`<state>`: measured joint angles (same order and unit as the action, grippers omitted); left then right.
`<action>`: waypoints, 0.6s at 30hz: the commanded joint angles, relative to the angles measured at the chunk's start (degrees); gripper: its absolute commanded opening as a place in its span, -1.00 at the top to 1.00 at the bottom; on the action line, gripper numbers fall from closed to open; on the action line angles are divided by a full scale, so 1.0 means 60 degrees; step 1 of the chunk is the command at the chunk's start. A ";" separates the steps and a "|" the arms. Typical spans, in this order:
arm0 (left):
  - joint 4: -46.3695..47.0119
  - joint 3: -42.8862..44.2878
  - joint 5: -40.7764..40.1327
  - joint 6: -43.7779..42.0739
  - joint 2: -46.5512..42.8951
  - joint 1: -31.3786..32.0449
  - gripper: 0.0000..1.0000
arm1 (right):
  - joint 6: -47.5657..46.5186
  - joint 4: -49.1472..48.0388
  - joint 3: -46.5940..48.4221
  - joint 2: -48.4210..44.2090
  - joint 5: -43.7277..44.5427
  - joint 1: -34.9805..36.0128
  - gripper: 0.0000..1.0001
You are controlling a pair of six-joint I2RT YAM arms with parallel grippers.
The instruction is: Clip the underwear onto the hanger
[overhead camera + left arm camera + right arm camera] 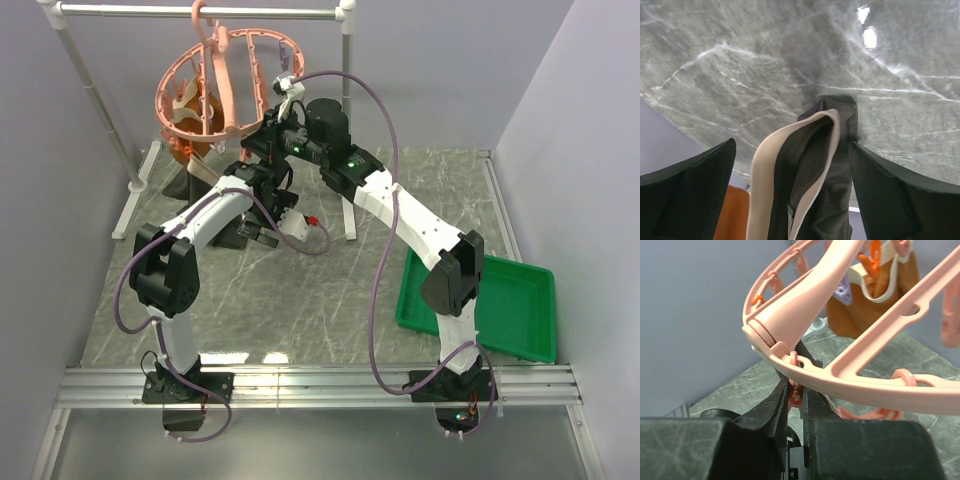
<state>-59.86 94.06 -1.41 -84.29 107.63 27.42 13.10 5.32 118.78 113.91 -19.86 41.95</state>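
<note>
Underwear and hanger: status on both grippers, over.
Left gripper open, underwear hanging between its fingers, ungripped. Right gripper shut on a pink clip under the hanger rim. Orange-brown garment hangs on the far side, not in the way.

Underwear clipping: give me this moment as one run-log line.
left hand: open, underwear between its fingers, ungripped | right hand: shut on pink clip at hanger rim | clipped: cannot tell
</note>
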 commanded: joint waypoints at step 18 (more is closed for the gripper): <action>-0.1157 0.0773 -0.0804 0.0352 0.0796 -0.0014 -0.99 | 0.0072 -0.0330 -0.0007 -0.0615 -0.0177 0.0010 1.00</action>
<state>-65.36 96.36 -4.71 -83.02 112.07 27.46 13.47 5.34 118.78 113.91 -20.23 41.95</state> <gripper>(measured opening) 0.994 0.155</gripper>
